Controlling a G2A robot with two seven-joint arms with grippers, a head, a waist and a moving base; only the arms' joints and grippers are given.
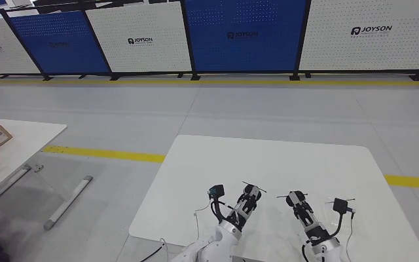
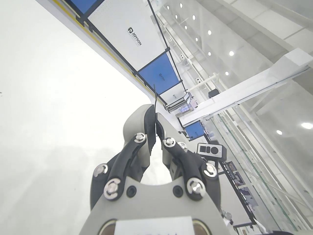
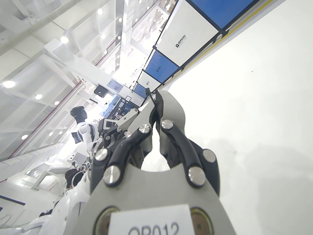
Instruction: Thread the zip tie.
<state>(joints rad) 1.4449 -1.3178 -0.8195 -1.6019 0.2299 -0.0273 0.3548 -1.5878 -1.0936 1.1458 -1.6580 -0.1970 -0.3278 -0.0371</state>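
Left wrist view: left gripper point(image 2: 155, 119) is clamped on a thin black zip tie point(image 2: 155, 96). A short pointed tail point(image 2: 154, 89) is seen standing clear of the pads. Right wrist view: right gripper point(image 3: 155, 106) is closed on the strap just behind the square head point(image 3: 148, 91), which is exposed beyond the tips. Whether both ends belong to one looped tie cannot be told.

Top view: both grippers are placed over the near part of the white table point(image 1: 262, 157), near each other but apart. The right gripper is found at about 3 o'clock from the left one. As far as can be made out, the stub at the left gripper is laid on a 10-to-4 o'clock axis, and the one at the right on nearly 9-to-3.

Judgement: threading is not yet done. The tail is to be driven toward 3 o'clock, so the head slot must first be lined up with the tail's axis.
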